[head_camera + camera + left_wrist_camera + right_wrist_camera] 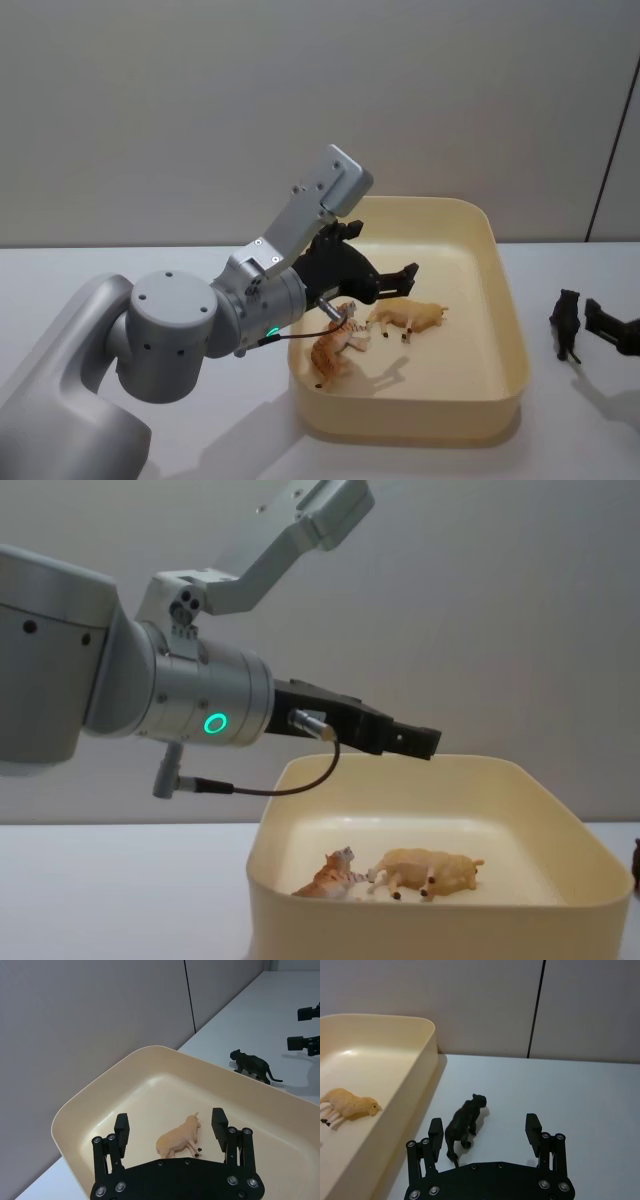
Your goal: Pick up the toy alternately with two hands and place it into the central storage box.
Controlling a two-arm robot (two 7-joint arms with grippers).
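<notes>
The central storage box (515,330) is a large cream tub in the middle of the table. Inside it lie a striped tiger toy (335,352) and a tan sheep toy (410,317). My left gripper (378,254) hangs open and empty over the box, above the sheep (177,1141). A black panther toy (566,325) stands on the table just right of the box. My right gripper (484,1128) is open just right of the panther (462,1126), which stands near its left finger, apart from both fingers.
The white table (200,440) spreads around the box, and a plain grey wall (200,100) rises behind it. The thick left arm (150,700) reaches over the box's left rim.
</notes>
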